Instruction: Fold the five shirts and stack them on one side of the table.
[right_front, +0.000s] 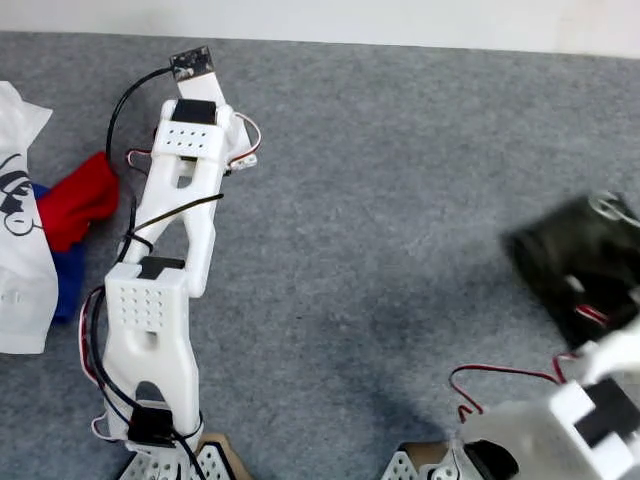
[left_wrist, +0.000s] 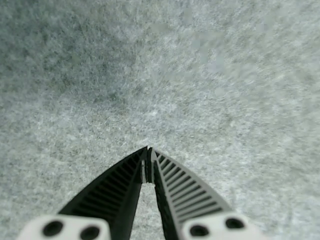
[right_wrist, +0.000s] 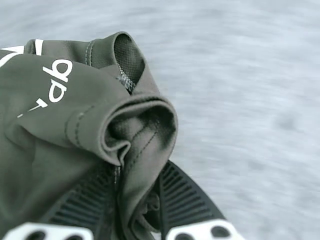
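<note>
Shirts lie in a heap at the left edge of the grey felt worktop: a white shirt with dark print, a red shirt, and a blue shirt partly under them. The left arm stretches toward the far edge. The left jaws are pressed together with nothing between them, above bare felt. The right jaws are closed tight on a bunched fold of a dark grey shirt with white print, near the right edge.
</note>
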